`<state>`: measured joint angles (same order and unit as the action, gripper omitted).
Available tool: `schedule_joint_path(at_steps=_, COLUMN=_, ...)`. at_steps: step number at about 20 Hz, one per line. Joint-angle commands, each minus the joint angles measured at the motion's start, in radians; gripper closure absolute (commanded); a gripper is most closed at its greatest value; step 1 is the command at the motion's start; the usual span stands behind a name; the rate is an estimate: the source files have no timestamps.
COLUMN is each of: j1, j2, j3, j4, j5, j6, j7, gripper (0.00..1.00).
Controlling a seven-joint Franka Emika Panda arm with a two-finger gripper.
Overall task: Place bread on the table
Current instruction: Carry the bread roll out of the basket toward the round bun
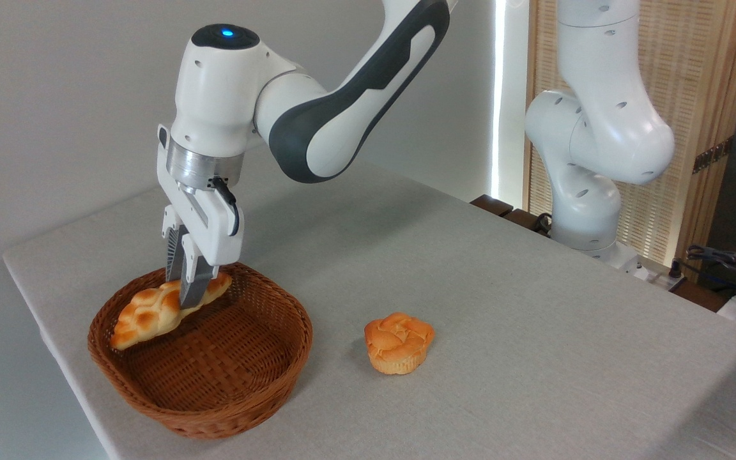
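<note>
Camera view is showing the bread (151,311), a long braided loaf in golden yellow with toasted brown patches, being held slightly tilted over the back left part of a brown wicker basket (227,409); its right tip is lying higher, near the basket's far rim, and its left tip is pointing down toward the left rim. Whether the lower end is touching the wicker or hanging just clear of it cannot be told. The tool (184,291) is coming down at a tilt from above and is pinching the bread a little right of its middle, one dark finger (194,287) lying across the front of the loaf and the other mostly hidden behind it. The white and grey arm (317,115) is reaching in from the upper right, with a blue light glowing on top of its wrist joint. The basket is sitting near the left front corner of the counter (502,306), which is covered in light grey cloth. A small round orange bun (398,342) is resting on the cloth just to the right of the basket, apart from it. The arm's white base (588,211) is standing at the counter's far right edge, in front of a slatted wooden screen (694,96).
</note>
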<state>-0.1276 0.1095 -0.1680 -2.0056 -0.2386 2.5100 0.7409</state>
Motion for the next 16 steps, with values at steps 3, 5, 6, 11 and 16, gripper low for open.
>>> schedule_joint_path(at_steps=3, j1=0.005, j2=-0.069, j3=0.013, j4=0.011, j5=-0.008, j6=-0.069, j7=0.005, gripper=0.66)
schedule_joint_path(at_steps=5, j1=0.005, j2=-0.118, j3=0.024, j4=0.011, j5=-0.007, j6=-0.172, j7=0.008, gripper=0.66)
schedule_joint_path(at_steps=6, j1=0.005, j2=-0.143, j3=0.024, j4=0.011, j5=-0.007, j6=-0.235, j7=0.011, gripper=0.66)
schedule_joint_path(at_steps=11, j1=-0.047, j2=-0.264, j3=0.108, j4=0.007, j5=0.120, j6=-0.576, j7=0.026, gripper=0.65)
schedule_joint_path(at_steps=16, j1=-0.115, j2=-0.303, j3=0.116, j4=-0.051, j5=0.246, j6=-0.764, j7=0.028, gripper=0.64)
